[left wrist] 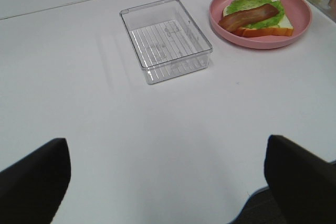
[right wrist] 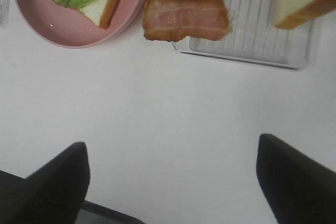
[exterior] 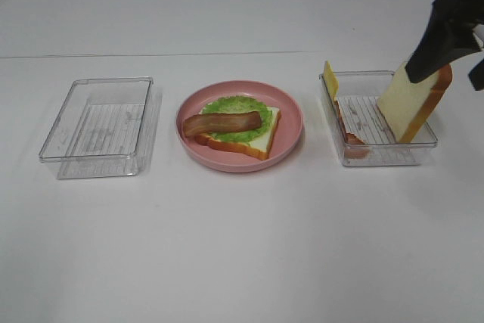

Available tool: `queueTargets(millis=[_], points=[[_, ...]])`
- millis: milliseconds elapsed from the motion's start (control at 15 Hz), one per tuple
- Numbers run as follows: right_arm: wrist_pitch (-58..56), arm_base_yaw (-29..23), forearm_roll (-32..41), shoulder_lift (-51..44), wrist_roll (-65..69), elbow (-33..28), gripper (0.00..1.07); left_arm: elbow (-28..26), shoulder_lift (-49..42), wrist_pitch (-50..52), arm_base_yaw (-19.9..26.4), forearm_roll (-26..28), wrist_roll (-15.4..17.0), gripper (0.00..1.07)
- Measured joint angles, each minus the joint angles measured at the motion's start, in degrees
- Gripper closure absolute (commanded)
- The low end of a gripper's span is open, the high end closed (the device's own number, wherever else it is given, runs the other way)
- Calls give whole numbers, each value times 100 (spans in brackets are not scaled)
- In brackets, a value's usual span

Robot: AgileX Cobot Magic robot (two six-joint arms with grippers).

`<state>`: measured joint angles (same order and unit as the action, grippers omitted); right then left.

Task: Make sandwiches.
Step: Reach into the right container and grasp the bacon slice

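On the pink plate (exterior: 287, 138) lies a bread slice (exterior: 261, 140) topped with frilly green lettuce (exterior: 240, 104) and one bacon strip (exterior: 223, 122). In the right clear tray (exterior: 393, 158) a second bread slice (exterior: 404, 107) leans upright. A second bacon strip (right wrist: 186, 18) rests against that tray's left wall, and a yellow cheese square (exterior: 330, 79) stands at its back left corner. My right gripper (right wrist: 170, 142) hangs open and empty, high above the table in front of this tray, and covers the bread's top in the exterior view. My left gripper (left wrist: 167, 142) is open over bare table.
An empty clear tray (exterior: 98, 128) sits left of the plate. In the left wrist view this tray (left wrist: 165, 38) and the plate (left wrist: 262, 43) lie beyond the left gripper. White table surrounds everything.
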<state>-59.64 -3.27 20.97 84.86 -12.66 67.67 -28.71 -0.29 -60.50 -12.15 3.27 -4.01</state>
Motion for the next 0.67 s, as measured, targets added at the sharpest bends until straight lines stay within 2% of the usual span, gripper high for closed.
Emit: queueTargets(millis=[67, 200, 400, 667], points=[[-11, -378, -34, 613, 34, 453, 27, 0, 0, 0, 0, 0, 0, 12], [-23, -745, -160, 1220, 252, 974, 30, 0, 0, 0, 0, 0, 0, 12], [-166, -940, -195, 1874, 447, 1558, 43, 0, 0, 6, 0, 0, 0, 12], [-304, -940, -172, 2727, 498, 2217, 45, 0, 0, 6, 0, 0, 0, 12]])
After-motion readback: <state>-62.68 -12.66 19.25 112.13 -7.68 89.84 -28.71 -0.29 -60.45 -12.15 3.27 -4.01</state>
